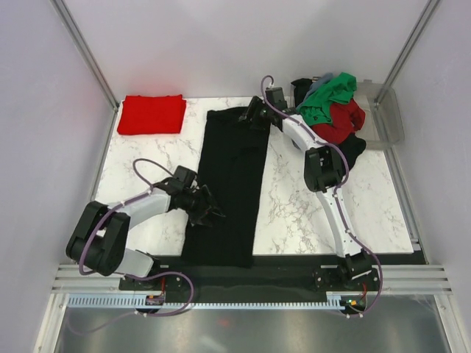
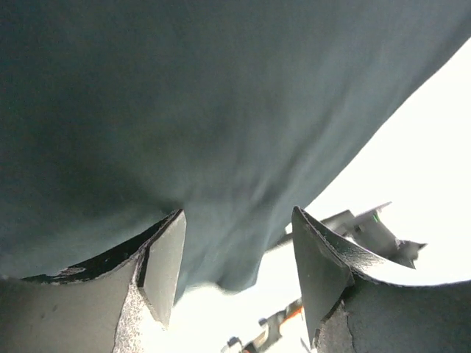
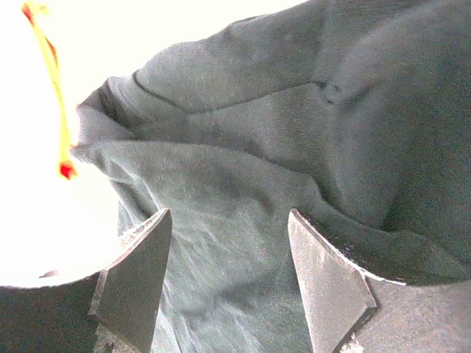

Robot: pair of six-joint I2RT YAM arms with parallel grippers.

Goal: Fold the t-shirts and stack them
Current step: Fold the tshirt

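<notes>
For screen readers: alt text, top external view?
A black t-shirt lies in a long strip on the table, left gripper at its side, right gripper at its far end. Folded red t-shirt far left, shirt pile far right.

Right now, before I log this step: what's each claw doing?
Left claw: open, at the black t-shirt edge.
Right claw: open, over the same t-shirt.

The marble table [image 1: 309, 206] bears a black t-shirt [image 1: 232, 184], a red t-shirt [image 1: 152, 114] and a heap of t-shirts [image 1: 335, 110].
</notes>
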